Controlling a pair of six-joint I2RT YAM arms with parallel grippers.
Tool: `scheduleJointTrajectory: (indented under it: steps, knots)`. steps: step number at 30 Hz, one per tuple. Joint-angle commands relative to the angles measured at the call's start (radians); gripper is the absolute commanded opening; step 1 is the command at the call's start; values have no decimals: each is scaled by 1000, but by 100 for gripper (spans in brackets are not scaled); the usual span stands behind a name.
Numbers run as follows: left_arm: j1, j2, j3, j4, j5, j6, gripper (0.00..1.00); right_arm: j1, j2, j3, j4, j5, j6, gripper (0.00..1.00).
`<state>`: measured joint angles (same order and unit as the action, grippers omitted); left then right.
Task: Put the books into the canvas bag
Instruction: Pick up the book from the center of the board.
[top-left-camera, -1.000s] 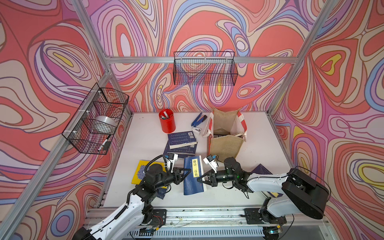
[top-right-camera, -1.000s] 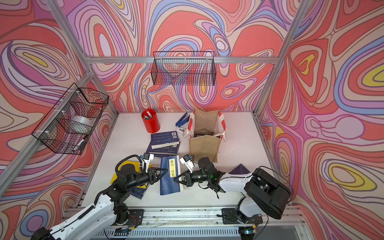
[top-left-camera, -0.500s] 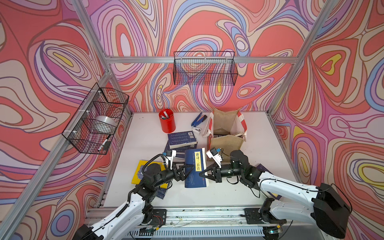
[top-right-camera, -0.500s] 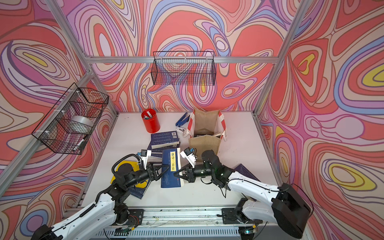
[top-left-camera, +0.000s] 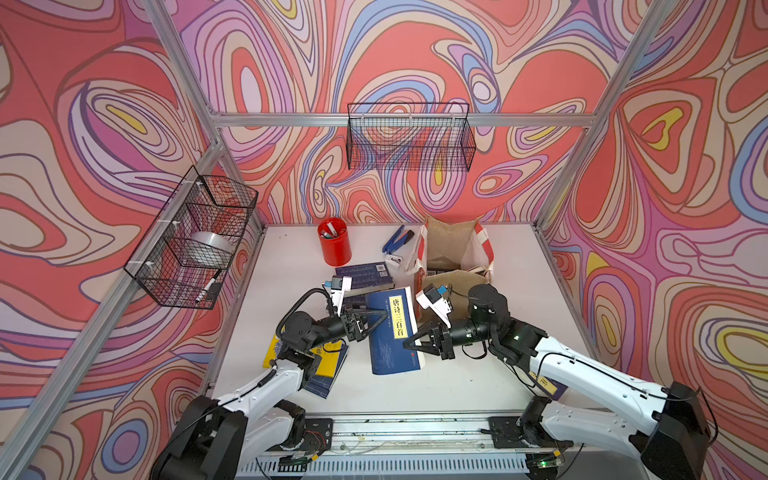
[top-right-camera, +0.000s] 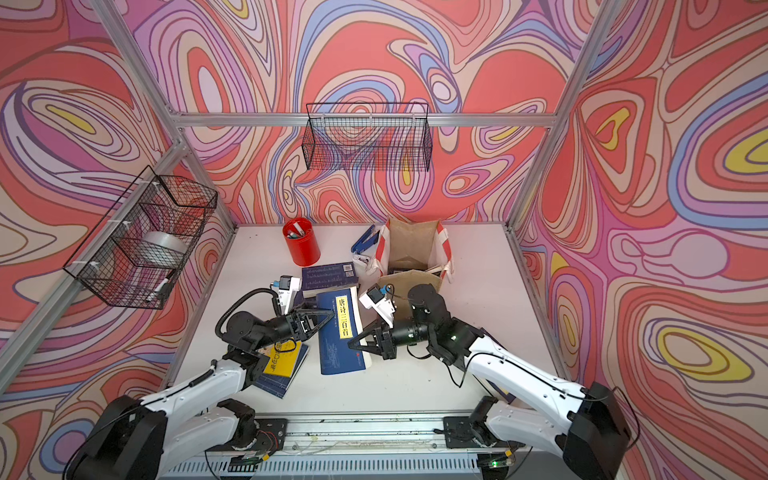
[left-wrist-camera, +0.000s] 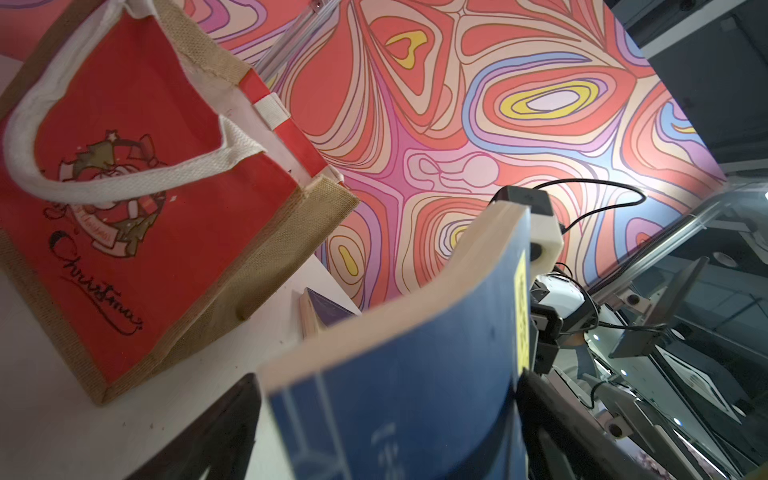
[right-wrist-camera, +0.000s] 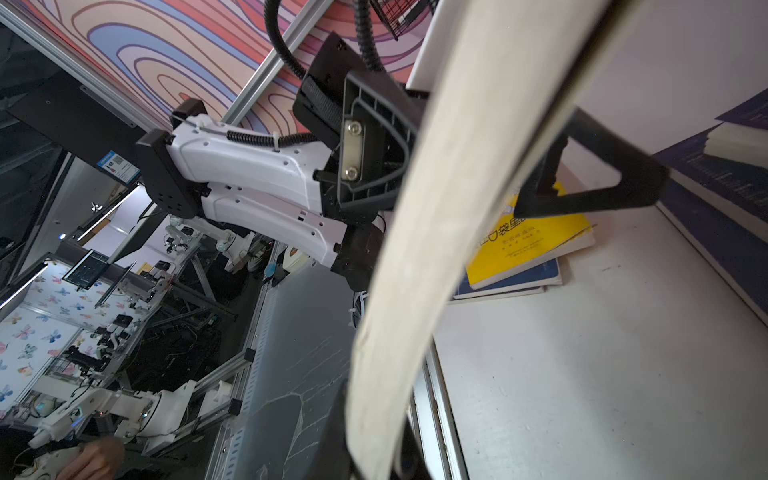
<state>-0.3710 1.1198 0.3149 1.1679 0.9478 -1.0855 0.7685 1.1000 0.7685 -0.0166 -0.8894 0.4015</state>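
Observation:
A navy book with a yellow title label (top-left-camera: 392, 332) (top-right-camera: 338, 332) hangs tilted above the table, in front of the canvas bag (top-left-camera: 453, 245) (top-right-camera: 411, 245). My right gripper (top-left-camera: 409, 343) (right-wrist-camera: 374, 457) is shut on its right edge. My left gripper (top-left-camera: 376, 322) (left-wrist-camera: 382, 436) stands open, its fingers (left-wrist-camera: 216, 432) wide on either side of the book's left edge (left-wrist-camera: 415, 374). The bag's red printed panel (left-wrist-camera: 124, 208) faces the left wrist view. More books lie stacked behind (top-left-camera: 363, 276). A yellow book (top-right-camera: 282, 357) (right-wrist-camera: 532, 241) lies on a navy one under my left arm.
A red pen cup (top-left-camera: 334, 243) and a blue hand tool (top-left-camera: 397, 241) stand left of the bag. Another book (top-left-camera: 548, 384) lies under my right arm. Wire baskets hang on the left wall (top-left-camera: 195, 237) and the back wall (top-left-camera: 409, 137).
My left gripper has opened and let go of the navy book. The right gripper has carried the book up and back toward the bag.

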Motion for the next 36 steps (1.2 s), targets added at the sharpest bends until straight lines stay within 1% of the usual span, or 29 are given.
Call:
scheduleJointTrajectory:
  steps: [1, 2, 4, 6, 8, 10, 12, 13, 14, 15, 16, 19, 23, 26, 28, 33, 34, 35, 36]
  knots:
    - [10, 34, 70, 181, 127, -95, 76, -8, 5, 48, -118, -60, -98, 0]
    - [10, 36, 92, 158, 141, -91, 70, -13, 2, 55, -154, -55, -116, 0]
    - [10, 31, 127, 116, 173, -84, 63, -33, -4, 66, -215, -45, -155, 0]
    - [9, 13, 169, 30, 218, -56, 55, -72, -3, 69, -254, -58, -183, 0]
    - [10, -24, 233, -169, 260, 29, 48, -112, -6, 75, -290, -84, -207, 0]
    - [5, -72, 272, -365, 282, 126, 48, -141, -15, 87, -321, -112, -240, 0]
    - [-8, -123, 319, -598, 282, 255, 49, -164, -11, 118, -382, -132, -289, 0]
    - [-13, -147, 364, -802, 278, 370, 50, -175, -4, 134, -425, -140, -322, 0]
    - [-18, -168, 421, -1029, 262, 518, 51, -187, 5, 156, -463, -153, -349, 0]
    - [-25, -178, 464, -1199, 242, 637, 51, -193, 14, 170, -485, -162, -367, 0]
    - [-28, -182, 507, -1336, 225, 726, 51, -192, 25, 187, -506, -174, -387, 0]
    - [-28, -147, 604, -1577, 206, 875, 52, -193, 68, 240, -557, -186, -435, 0]
    - [-47, -67, 719, -1814, 146, 1043, 51, -193, 110, 307, -650, -186, -504, 0]
    - [-59, -44, 776, -1916, 84, 1118, 48, -193, 142, 370, -759, -138, -561, 0]
    - [-59, -38, 801, -1953, 56, 1151, 39, -194, 156, 400, -804, -123, -587, 0]
    - [-59, -14, 849, -2015, 21, 1200, 11, -193, 159, 413, -791, -70, -575, 0]
    - [-60, -14, 854, -2020, 14, 1206, 4, -195, 157, 414, -784, -56, -566, 8]
    - [-59, -20, 855, -2015, 7, 1203, 0, -194, 155, 413, -777, -45, -560, 17]
    - [-59, -25, 857, -2012, 0, 1203, 0, -194, 151, 413, -771, -41, -556, 28]
